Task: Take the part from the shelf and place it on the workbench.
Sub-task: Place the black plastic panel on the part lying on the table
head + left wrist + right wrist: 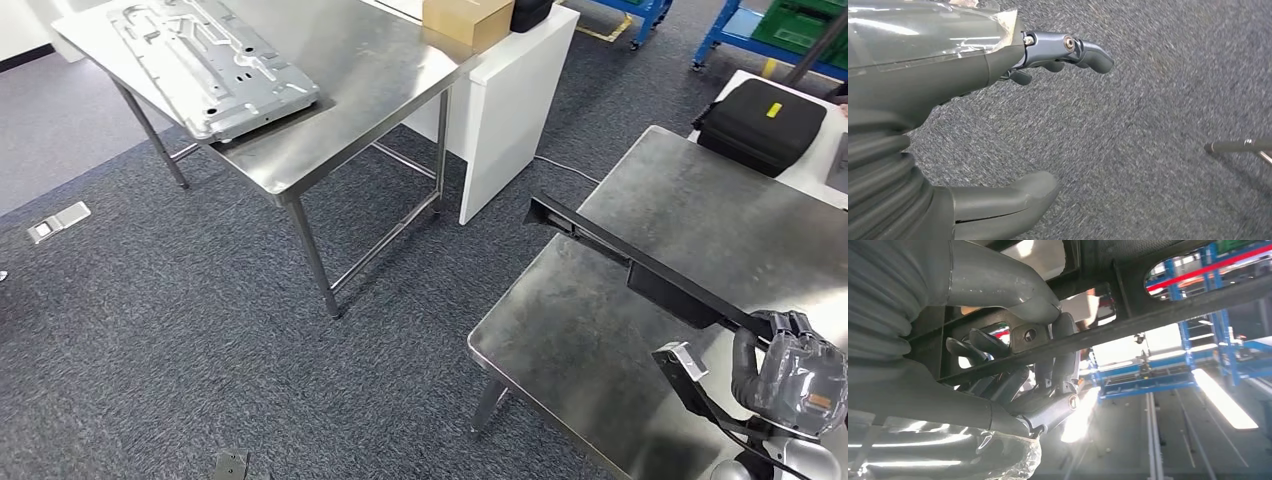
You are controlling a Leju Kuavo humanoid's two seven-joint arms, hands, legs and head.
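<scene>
My right hand (pixel 795 370) grips a long black frame-like part (pixel 640 265) by its near end, holding it above the steel workbench (pixel 600 330) at the lower right of the head view. The part slants up and away toward the bench's far left corner. In the right wrist view the thumb and fingers (pixel 1048 360) wrap a bar of the black part (pixel 1158 310), which runs across the view. My left hand (pixel 998 125) hangs over grey carpet with its fingers apart and nothing in it.
A second steel table (pixel 330 110) at the upper left carries a large stamped metal panel (pixel 210 60). A white cabinet (pixel 510 100) with a cardboard box (pixel 465 18) stands between the tables. A black case (pixel 760 122) lies beyond the workbench. Small metal pieces (pixel 58 221) lie on the carpet.
</scene>
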